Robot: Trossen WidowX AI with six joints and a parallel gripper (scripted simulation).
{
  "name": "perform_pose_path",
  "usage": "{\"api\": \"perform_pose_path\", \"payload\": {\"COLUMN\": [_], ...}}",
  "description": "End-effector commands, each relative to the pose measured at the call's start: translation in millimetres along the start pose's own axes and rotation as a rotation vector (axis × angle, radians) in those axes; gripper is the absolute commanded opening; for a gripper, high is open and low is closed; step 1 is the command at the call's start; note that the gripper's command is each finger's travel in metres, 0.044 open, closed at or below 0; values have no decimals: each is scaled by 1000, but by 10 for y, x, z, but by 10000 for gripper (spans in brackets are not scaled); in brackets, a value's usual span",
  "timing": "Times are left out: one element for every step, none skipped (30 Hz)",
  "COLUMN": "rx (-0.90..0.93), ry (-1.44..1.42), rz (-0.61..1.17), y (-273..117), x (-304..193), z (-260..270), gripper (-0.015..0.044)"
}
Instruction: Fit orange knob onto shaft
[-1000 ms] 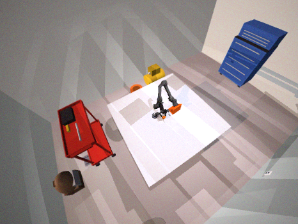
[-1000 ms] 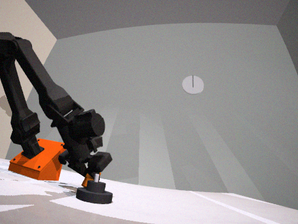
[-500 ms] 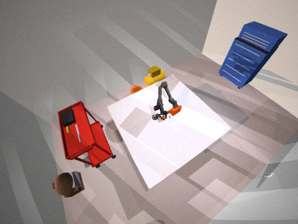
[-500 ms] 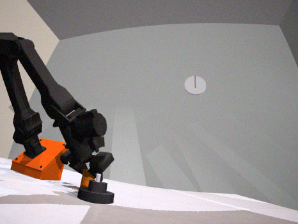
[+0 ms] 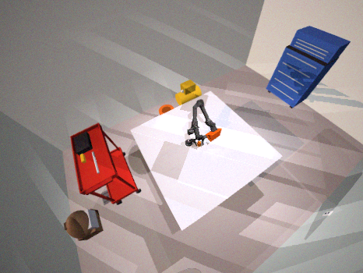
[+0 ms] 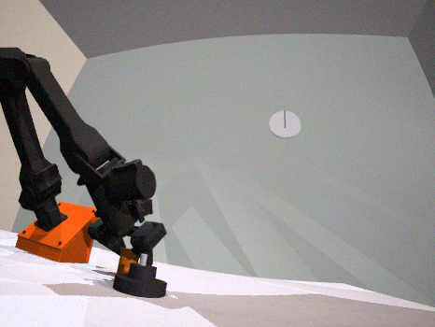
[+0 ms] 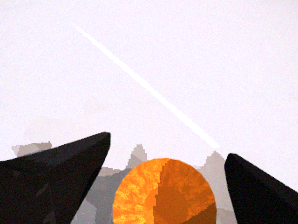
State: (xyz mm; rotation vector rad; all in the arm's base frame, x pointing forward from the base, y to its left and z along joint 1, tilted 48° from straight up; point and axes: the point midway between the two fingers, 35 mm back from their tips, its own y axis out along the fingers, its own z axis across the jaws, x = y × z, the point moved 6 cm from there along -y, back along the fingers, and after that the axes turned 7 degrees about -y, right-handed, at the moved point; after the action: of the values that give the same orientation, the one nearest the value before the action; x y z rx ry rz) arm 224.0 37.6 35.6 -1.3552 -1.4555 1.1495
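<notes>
The orange knob (image 5: 199, 143) (image 6: 126, 262) (image 7: 164, 192) stands on the white table, its round top face toward the wrist camera. Its hole underneath is hidden. My gripper (image 7: 168, 149) is open; the wrist view shows one dark finger on each side of the knob, with a gap on both sides. The dark round pedestal (image 5: 188, 143) (image 6: 140, 286) stands close beside the knob. In the exterior view it partly covers the knob's lower part. The silver shaft (image 6: 144, 259) stands bare on top of the pedestal. Its flat side cannot be made out.
The arm's orange base (image 5: 213, 135) (image 6: 70, 234) is bolted at the table's surface near the knob. The white table (image 5: 218, 171) carries all of this. Around it on the floor stand a red cart (image 5: 105, 171), a blue cabinet (image 5: 300, 70) and a yellow machine (image 5: 188, 93).
</notes>
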Motion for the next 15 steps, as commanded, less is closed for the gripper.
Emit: {"api": "perform_pose_path", "payload": {"rx": [-1,-1,-1,-1,-1,-1,-1,-1,-1,0,1,1,2,1,1], "ry": [-1,-1,-1,-1,-1,-1,-1,-1,0,0,0,0,0,1,1], "rz": [-1,-1,-1,-1,-1,-1,-1,-1,-2,-2,-2,-3,-3,-3,-3], "y": [2,2,2,2,2,2,2,2,-11,-51,-119,-208,-303,-401,-483], "x": [2,2,2,2,2,2,2,2,18,66,147,248,348,447,525], "z": [-1,-1,-1,-1,-1,-1,-1,-1,-7,-23,-47,-68,-81,-85,-83], "gripper": [440,440,440,440,440,440,440,440,440,440,440,440,440,440,440]}}
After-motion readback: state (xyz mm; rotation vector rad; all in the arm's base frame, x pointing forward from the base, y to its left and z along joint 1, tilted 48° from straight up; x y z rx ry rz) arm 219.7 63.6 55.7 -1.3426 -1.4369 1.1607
